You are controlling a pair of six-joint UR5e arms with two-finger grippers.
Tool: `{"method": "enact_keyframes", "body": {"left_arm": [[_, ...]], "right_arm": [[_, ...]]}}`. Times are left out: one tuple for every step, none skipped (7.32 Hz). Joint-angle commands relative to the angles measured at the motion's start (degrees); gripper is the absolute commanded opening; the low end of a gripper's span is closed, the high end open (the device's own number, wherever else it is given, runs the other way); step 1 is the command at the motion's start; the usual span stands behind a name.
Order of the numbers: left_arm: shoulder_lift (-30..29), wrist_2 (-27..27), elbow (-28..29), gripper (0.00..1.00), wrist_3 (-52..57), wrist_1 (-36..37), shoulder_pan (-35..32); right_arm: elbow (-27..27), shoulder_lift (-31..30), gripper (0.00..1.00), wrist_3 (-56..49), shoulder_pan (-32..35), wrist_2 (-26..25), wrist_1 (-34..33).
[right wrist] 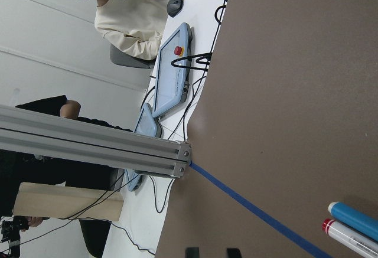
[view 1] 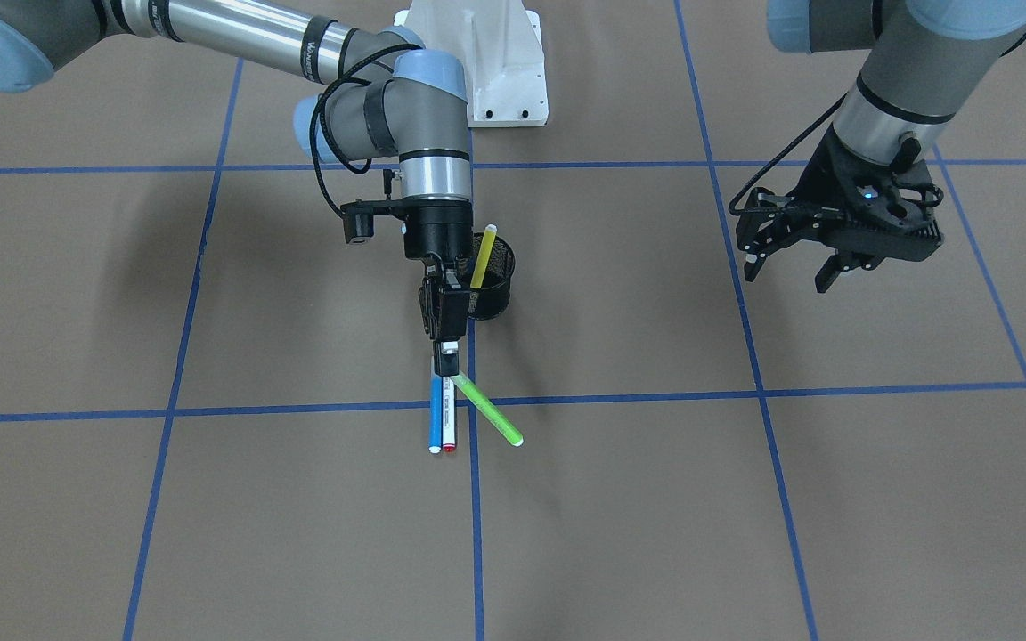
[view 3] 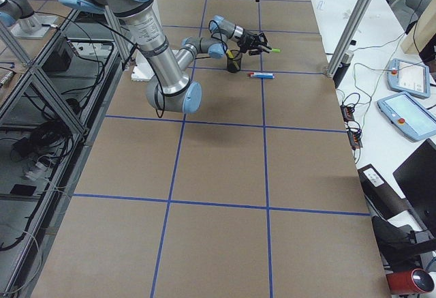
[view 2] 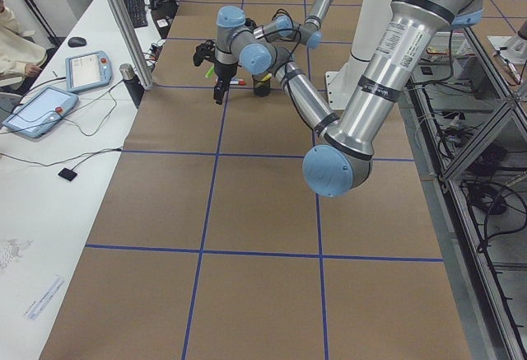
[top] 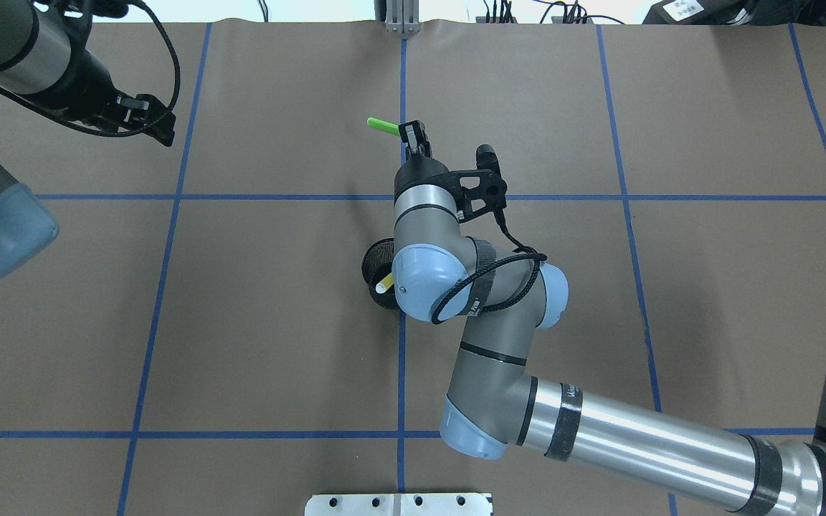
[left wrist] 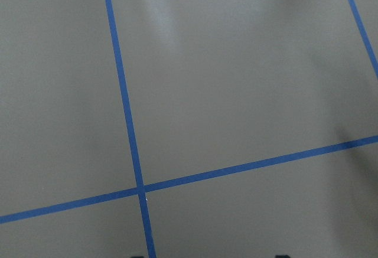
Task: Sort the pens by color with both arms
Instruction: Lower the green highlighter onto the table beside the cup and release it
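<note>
The brown-papered table (view 1: 210,534) is carrying a grid of blue tape lines (view 1: 175,411). Reading the front-facing view as a clock with the white pedestal base (view 1: 488,71) at 12, the task's things are all sitting near the centre.

The right arm (view 1: 237,40) is reaching in from 10 o'clock and bending down over the middle of the table. The left arm (view 1: 914,80) is hanging at 2 o'clock, well apart from the pens.

The left gripper (view 1: 787,278) is hovering above bare paper with its fingers spread wide, grasping nothing. The right gripper (view 1: 447,361) is pointing toward 6 o'clock, its fingers clamped on one end of the light green pen (view 1: 488,411).

The black mesh cup (view 1: 497,285) is standing just beside the right gripper, at 1 o'clock from its fingertips. The yellow pen (view 1: 483,256) is leaning inside it, its top poking above the rim.

The light green pen is slanting away from the fingertips between 4 and 5 o'clock, and in the right-side view it is appearing lifted off the paper.

The blue pen (view 1: 435,414) and the red-capped white pen (view 1: 449,420) are lying side by side on the paper at 6 o'clock from the fingertips. Both are running from 12 to 6, with the blue one on the 9 o'clock side
</note>
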Motion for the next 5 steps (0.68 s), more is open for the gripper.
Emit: {"method": "enact_keyframes", "body": {"left_arm": [[0.0,0.0,0.0,0.8,0.1,0.0,0.0],[0.0,0.0,0.0,0.8,0.1,0.0,0.0],[0.87,0.0,-0.26,0.8,0.19,-0.17,0.0],[0.97,0.0,-0.44,0.8,0.19,-0.09,0.0],[0.97,0.0,-0.44,0.8,0.19,-0.09,0.0]], "right_arm": [[-0.54,0.07,0.0,-0.68,-0.76,-1.21,-3.24],[-0.63,-0.54,0.0,-1.03,-1.37,-1.65,-5.09],[-2.8,-0.02,0.0,-1.73,-1.81,-2.0,-5.63],[-4.57,-0.02,0.0,-1.91,-2.25,-3.49,-5.46],[-4.76,-0.02,0.0,-2.0,-2.6,-3.67,-5.46]]}}
